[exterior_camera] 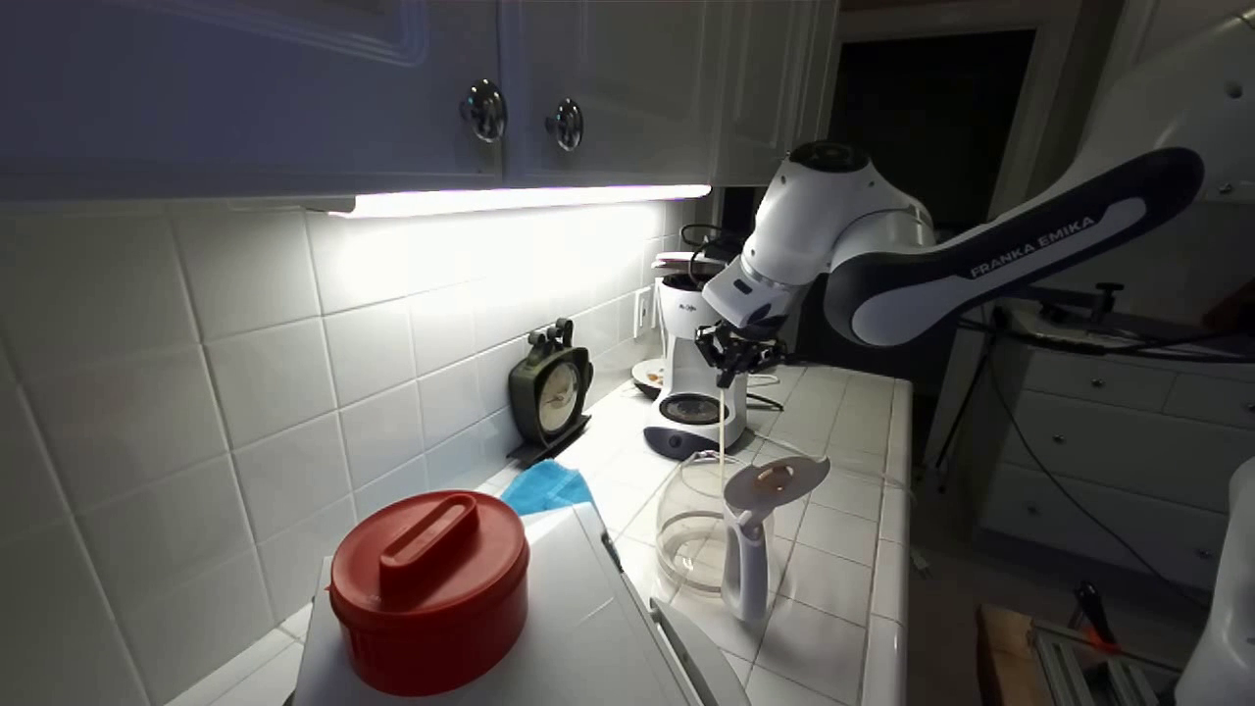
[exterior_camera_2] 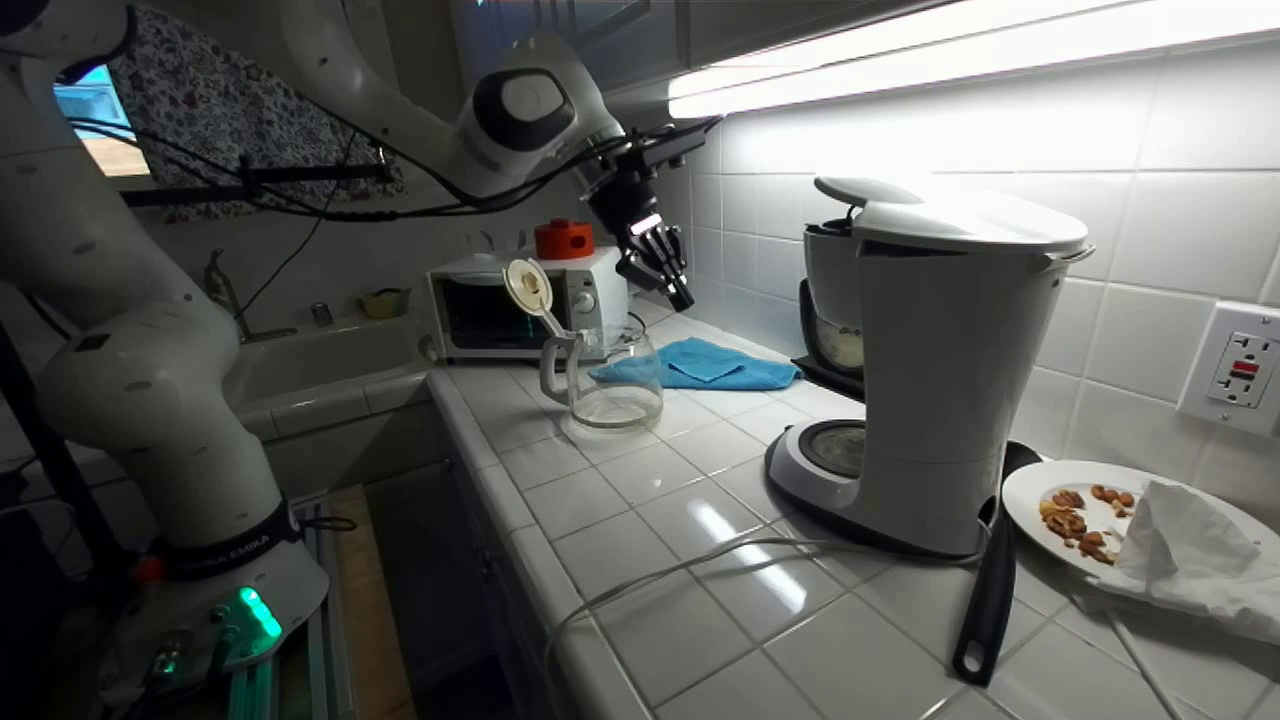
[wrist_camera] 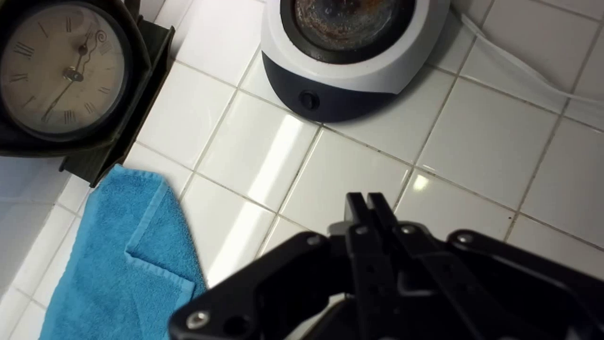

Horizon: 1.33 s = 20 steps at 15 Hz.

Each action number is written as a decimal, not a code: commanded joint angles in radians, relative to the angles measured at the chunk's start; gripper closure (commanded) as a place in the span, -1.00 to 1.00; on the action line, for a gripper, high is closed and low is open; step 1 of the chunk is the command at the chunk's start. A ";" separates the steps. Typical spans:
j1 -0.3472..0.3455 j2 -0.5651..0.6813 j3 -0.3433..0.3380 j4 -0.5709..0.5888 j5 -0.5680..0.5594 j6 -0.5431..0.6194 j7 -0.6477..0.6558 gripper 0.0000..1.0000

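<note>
Currently gripper [wrist_camera: 366,200] sits fingers-together over bench [exterior_camera_2: 680,600], near glass carafe [exterior_camera_2: 612,382], lid [exterior_camera_2: 528,287] up; plate [exterior_camera_2: 1028,500] beside coffee maker [exterior_camera_2: 945,390] holds nuts [exterior_camera_2: 1064,521], crumpled paper [exterior_camera_2: 1190,555] across its rim.

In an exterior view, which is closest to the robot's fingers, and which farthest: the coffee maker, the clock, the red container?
In an exterior view, starting from the fingers:
1. The coffee maker, partly hidden behind them.
2. The clock, farther left, beside the tiled wall.
3. The red container, in the left foreground, on the toaster oven.
</note>
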 commanded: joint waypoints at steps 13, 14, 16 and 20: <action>0.085 0.072 0.057 0.090 -0.177 -0.202 0.208 0.91; 0.090 0.074 0.059 0.092 -0.189 -0.211 0.223 0.91; 0.096 0.077 0.069 0.096 -0.242 -0.236 0.268 0.91; 0.115 0.090 0.080 0.103 -0.333 -0.282 0.351 0.91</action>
